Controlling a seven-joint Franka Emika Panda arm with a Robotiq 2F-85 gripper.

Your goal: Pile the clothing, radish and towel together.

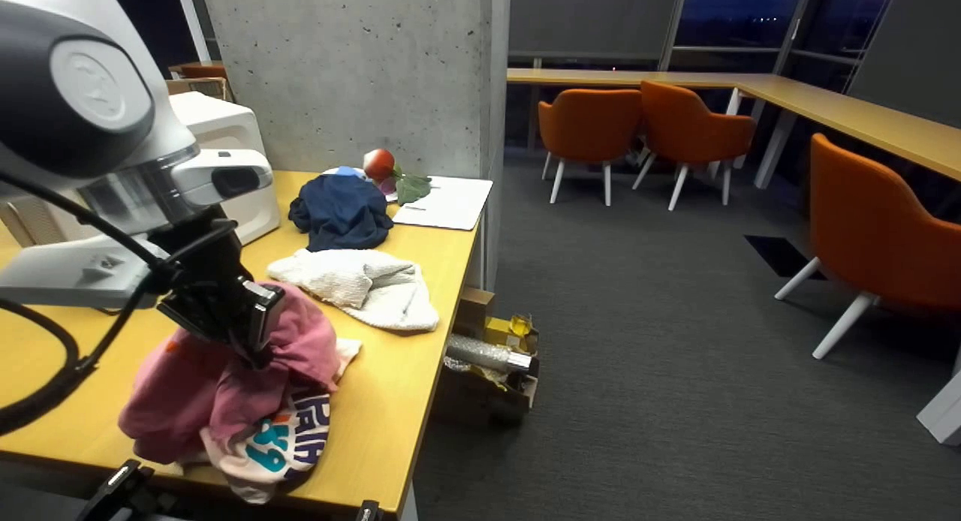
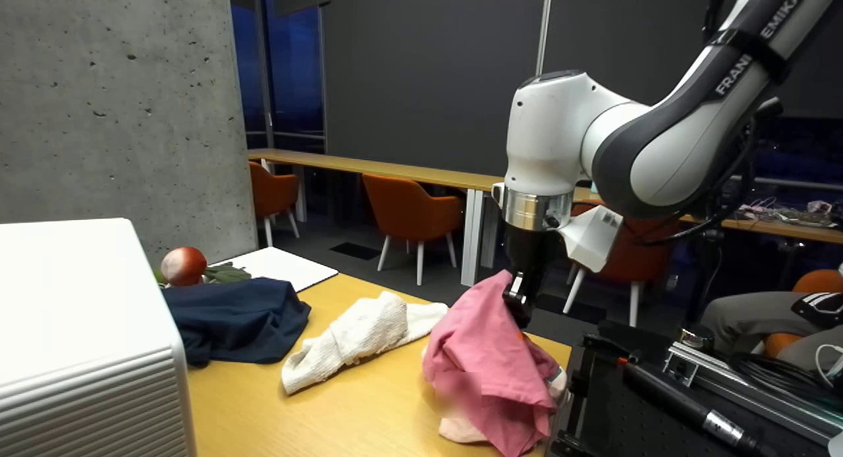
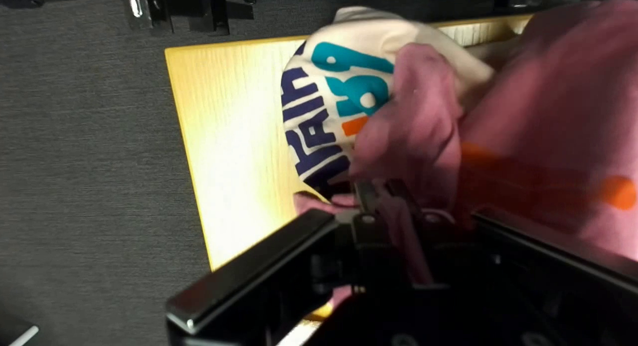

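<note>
Because my claw [image 3: 383,191], nearly closed, pinches just a fold of pink cloth [image 2: 484,345], lifting may tug it loose.

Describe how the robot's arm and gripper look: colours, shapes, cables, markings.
The arm is rounded and white, with dark grey bands; white lettering on one reads EMIKA, and the word beside it is partly covered by a black strap. A pale round cap bears a faint emblem. A silver ring sits above the gripper, which is black and angular. Black cables loop beside the arm.
</note>
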